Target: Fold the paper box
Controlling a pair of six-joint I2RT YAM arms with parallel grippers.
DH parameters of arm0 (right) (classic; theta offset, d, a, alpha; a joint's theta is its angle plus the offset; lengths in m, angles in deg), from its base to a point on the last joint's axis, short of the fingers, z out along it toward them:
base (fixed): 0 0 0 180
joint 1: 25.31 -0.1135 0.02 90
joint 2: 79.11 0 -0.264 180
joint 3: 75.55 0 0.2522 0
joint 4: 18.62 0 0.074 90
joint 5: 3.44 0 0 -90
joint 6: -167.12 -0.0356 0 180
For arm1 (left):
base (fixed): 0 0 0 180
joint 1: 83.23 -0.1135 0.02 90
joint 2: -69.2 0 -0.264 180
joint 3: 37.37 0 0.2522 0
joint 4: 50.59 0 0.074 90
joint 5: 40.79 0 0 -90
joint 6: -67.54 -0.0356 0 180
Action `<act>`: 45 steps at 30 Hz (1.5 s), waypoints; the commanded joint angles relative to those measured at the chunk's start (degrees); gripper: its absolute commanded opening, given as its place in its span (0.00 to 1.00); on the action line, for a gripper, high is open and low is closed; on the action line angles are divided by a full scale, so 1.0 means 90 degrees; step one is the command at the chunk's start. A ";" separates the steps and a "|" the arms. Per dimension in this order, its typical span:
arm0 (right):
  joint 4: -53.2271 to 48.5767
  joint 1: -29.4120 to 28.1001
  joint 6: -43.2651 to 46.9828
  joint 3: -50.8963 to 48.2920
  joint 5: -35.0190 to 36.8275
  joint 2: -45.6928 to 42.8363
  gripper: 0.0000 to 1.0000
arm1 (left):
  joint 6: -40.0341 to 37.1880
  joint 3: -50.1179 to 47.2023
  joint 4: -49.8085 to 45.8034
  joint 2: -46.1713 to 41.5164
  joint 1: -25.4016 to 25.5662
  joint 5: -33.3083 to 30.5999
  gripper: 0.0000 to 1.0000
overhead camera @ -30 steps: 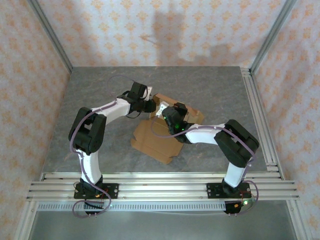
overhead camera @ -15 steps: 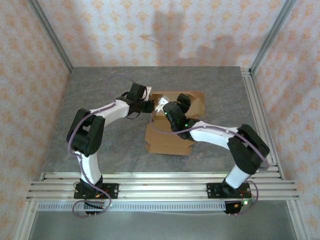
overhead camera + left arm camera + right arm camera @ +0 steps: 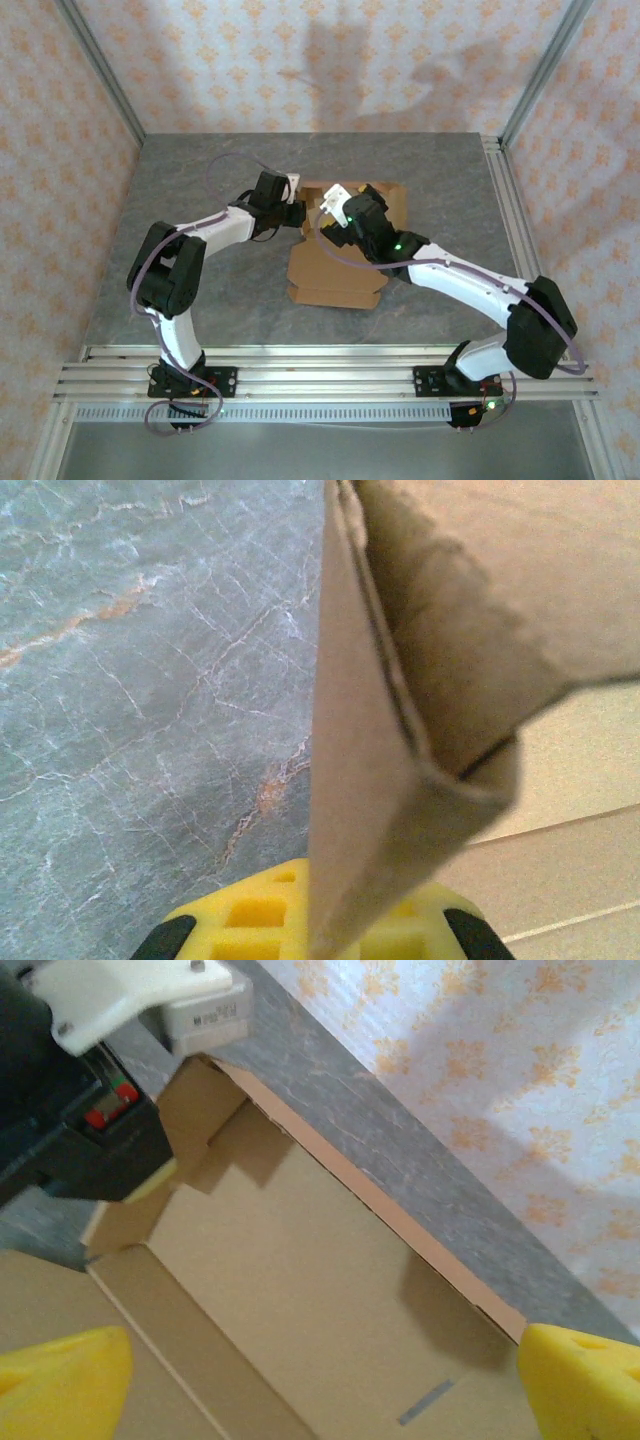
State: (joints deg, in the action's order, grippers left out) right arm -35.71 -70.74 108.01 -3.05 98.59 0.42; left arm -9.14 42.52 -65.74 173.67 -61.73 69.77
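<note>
Two grippers meet at the box [image 3: 338, 272], which lies mid-table [image 3: 190, 190]. The left gripper [image 3: 298, 213] is clenched on the box's upright left flap [image 3: 360, 780]. The right gripper [image 3: 345, 210] hovers over the rear panel, its pads [image 3: 60, 1375] spread wide and holding nothing.

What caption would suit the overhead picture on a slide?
The left gripper pinches a flap of the cardboard box while the right gripper spreads open over it.
</note>
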 commanded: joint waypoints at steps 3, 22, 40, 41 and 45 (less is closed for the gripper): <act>-0.0351 0.0339 -0.1213 0.0663 -0.0500 -0.0317 0.98 | -0.0227 -0.0249 0.0545 -0.0467 0.0048 -0.0330 0.04; -0.3513 0.1646 -0.4051 0.3913 -0.1683 0.2018 0.89 | -0.0730 -0.0919 0.1235 -0.0737 0.0369 -0.1024 0.08; -0.3782 0.1665 -0.3382 0.4352 -0.3647 0.3346 0.83 | -0.0371 -0.1428 0.1853 -0.0682 0.0584 -0.1677 0.15; -0.3747 0.1661 -0.3349 0.4289 -0.3708 0.3355 0.83 | -0.0358 -0.1429 0.1850 -0.0684 0.0607 -0.1686 0.15; -0.3614 0.1669 -0.3234 0.4095 -0.3791 0.3341 0.82 | -0.0328 -0.1487 0.1911 -0.0670 0.0664 -0.1803 0.16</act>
State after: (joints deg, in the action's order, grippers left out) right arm -69.37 -55.53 77.17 35.16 66.44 30.37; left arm -13.27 30.13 -51.40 168.97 -56.38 55.83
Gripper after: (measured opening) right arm 0.822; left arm 0.156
